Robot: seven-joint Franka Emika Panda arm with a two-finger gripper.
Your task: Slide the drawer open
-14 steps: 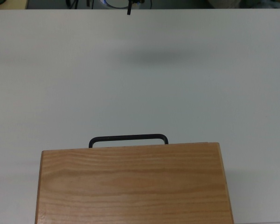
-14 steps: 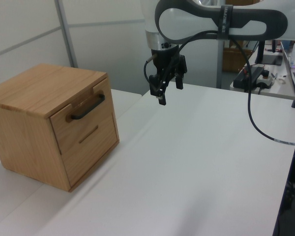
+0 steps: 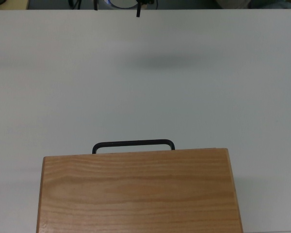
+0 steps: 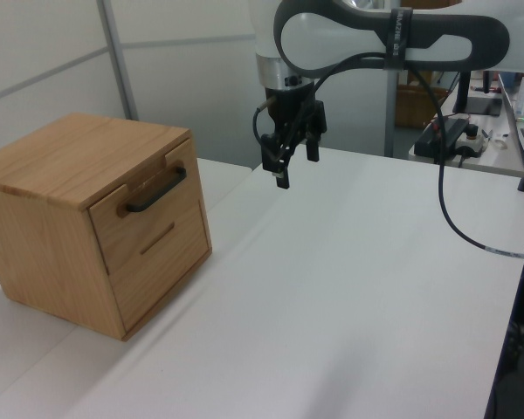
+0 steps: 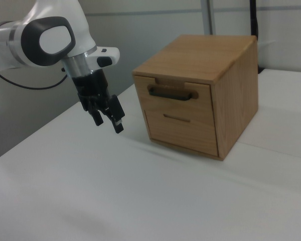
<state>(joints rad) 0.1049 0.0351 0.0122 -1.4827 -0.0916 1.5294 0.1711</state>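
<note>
White tabletop [image 4: 349,288] fills most of every view, with pale wall panels behind it and a cluttered bench at the far edge in the left view. Over this surface the arm [image 4: 375,39] reaches in from above, its white and dark-grey link bending down to a black wrist, and a black cable [image 4: 445,201] loops from it toward the left view's right. The gripper [image 4: 295,164] hangs clear of the table, pointing downward with a slight tilt, and its two fingers [image 5: 118,122] stand apart with nothing between them. In the top view only the tips show at the upper edge, above a soft shadow on the table.

Away from the gripper, toward the left view's left and lower than the fingertips, sits the wooden box [image 4: 61,166]. The drawer [image 4: 144,205] is the upper of its two fronts, pushed in flush with the box face, and its black bar handle [image 5: 171,93] faces the gripper's side. In the top view the handle [image 3: 133,144] juts just past the box top's edge. Bare table lies between gripper and handle, and more bare table spreads out in front of the box toward the right view's bottom.
</note>
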